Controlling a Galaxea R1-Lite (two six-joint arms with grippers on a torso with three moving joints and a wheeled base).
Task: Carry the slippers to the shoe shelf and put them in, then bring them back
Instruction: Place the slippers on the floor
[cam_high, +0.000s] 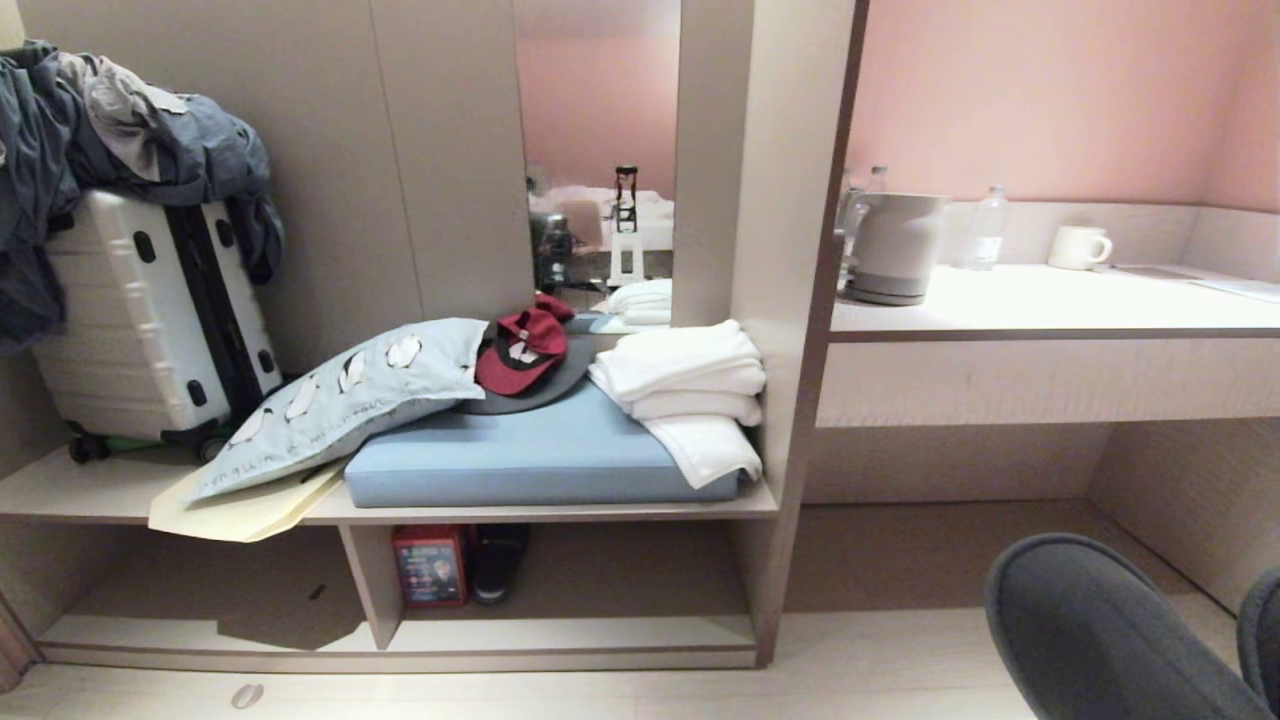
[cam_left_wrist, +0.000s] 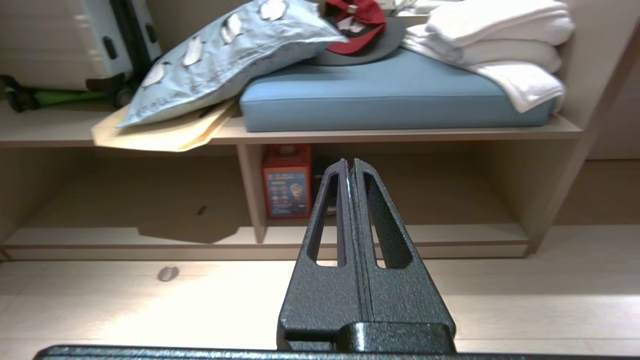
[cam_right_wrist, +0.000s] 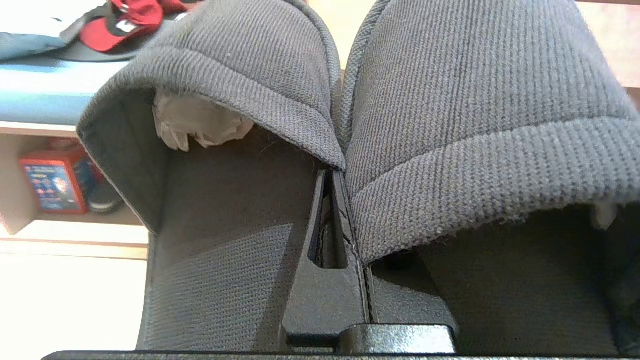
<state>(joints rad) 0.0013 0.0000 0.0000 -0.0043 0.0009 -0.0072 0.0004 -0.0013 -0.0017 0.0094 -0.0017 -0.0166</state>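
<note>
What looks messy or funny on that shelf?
The penguin pillow lies tilted, half on the blue cushion, over a tan folder that pokes past the shelf edge. Clothes are heaped on the white suitcase. One slipper has white paper stuffed inside.

- White suitcase (cam_high: 150, 320) draped with clothes (cam_high: 120, 130)
- Penguin pillow (cam_high: 340, 400) beside red cap (cam_high: 522, 348)
- Folded white towels (cam_high: 690, 390) on blue cushion (cam_high: 530, 450)
- Kettle (cam_high: 893, 250) and mug (cam_high: 1077, 246) on the desk (cam_high: 1050, 305)

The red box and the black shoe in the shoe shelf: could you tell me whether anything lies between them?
Nothing: in the head view the red box and black shoe stand side by side in the shoe shelf.
</note>
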